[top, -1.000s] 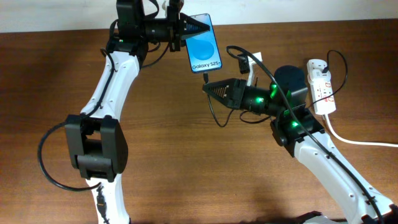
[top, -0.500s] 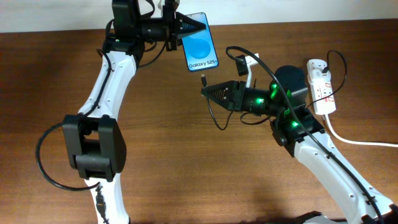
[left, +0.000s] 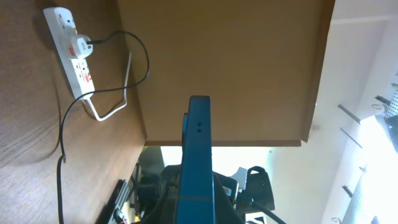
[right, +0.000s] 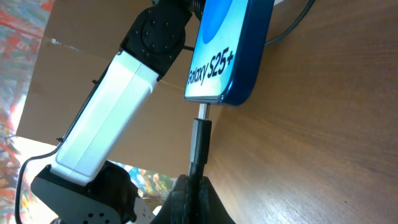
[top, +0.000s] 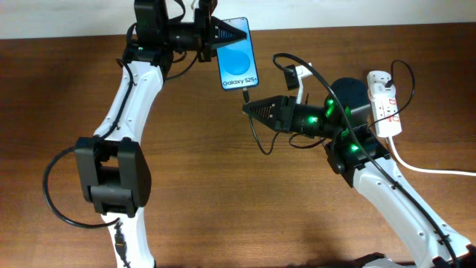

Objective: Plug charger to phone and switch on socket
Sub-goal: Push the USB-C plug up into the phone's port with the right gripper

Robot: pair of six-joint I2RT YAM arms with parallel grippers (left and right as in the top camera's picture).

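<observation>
Right wrist view, nearest first. The right gripper has its fingers pressed together on the charger, pinching just under the black connector body. The finger bases are cut off at the frame bottom. The connector points up, its bare metal tip meeting the bottom edge of the phone. Cannot tell whether the tip is seated or only touching; some metal shows between body and phone. The phone's top is out of frame.

Left wrist view: the phone is edge-on and hides the fingers beneath it.

Overhead: the left gripper is clamped on the phone's upper end, with the phone raised off the table, screen up.

Farther right, the socket lies on the table, well apart from the phone. Its switch is too small to read. A white lead runs off the frame.
</observation>
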